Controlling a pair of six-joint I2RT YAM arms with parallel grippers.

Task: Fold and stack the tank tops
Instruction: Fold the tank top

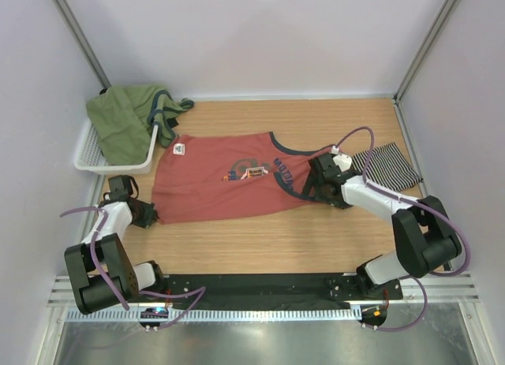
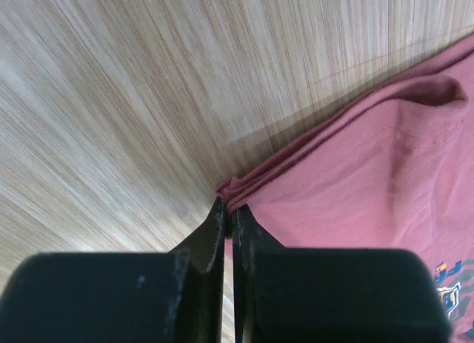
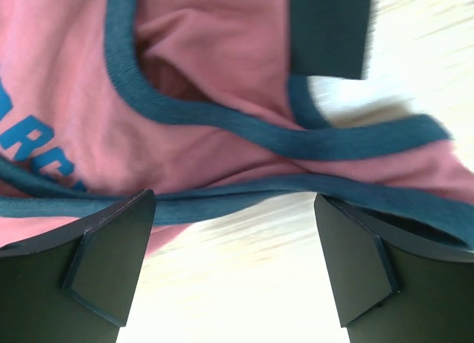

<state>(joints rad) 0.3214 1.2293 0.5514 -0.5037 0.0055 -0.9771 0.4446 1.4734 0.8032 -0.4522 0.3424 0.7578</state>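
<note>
The salmon-red tank top (image 1: 229, 180) lies spread flat across the middle of the table, its teal-trimmed neck and straps to the right. My left gripper (image 1: 148, 215) is at its lower left corner. In the left wrist view this gripper (image 2: 231, 213) is shut on the bunched hem corner of the red tank top (image 2: 355, 202). My right gripper (image 1: 312, 184) is at the strap end. In the right wrist view it (image 3: 235, 198) stands open low over the table, with the teal trim (image 3: 296, 186) just beyond its fingertips. The striped tank top (image 1: 387, 166) lies folded at the right.
A white basket (image 1: 91, 156) at the back left holds a green garment (image 1: 126, 117) that drapes over its rim. Grey walls close in the table at the back and on both sides. A dark rail (image 1: 252, 286) runs along the near edge.
</note>
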